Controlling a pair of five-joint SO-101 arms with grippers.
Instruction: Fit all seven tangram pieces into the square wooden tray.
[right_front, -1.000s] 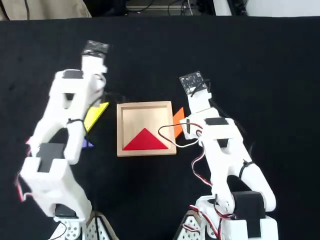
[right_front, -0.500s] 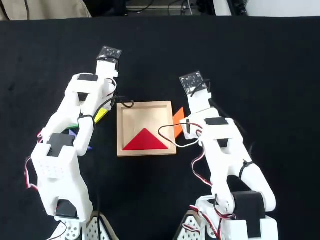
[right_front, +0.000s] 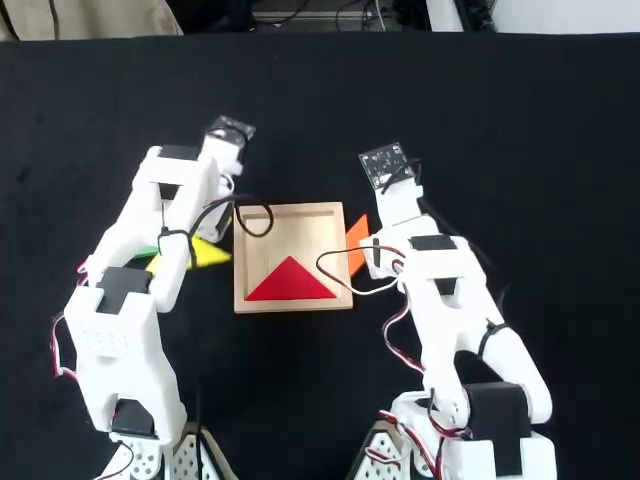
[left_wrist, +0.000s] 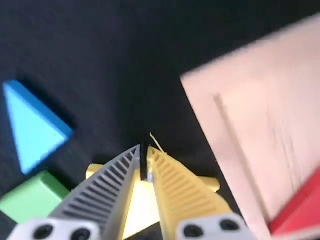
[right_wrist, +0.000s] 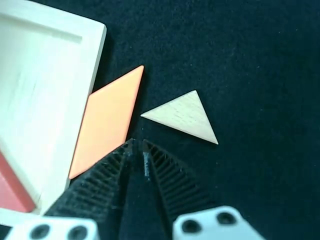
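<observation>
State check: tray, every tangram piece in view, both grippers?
wooden tray: holds one piece
red triangle: in tray, flat
yellow triangle: outside tray, under left gripper
orange parallelogram: outside, beside tray rim
plain wood triangle: outside, on cloth
blue triangle: outside, on cloth
green piece: outside, on cloth
left gripper: shut
right gripper: shut, empty
</observation>
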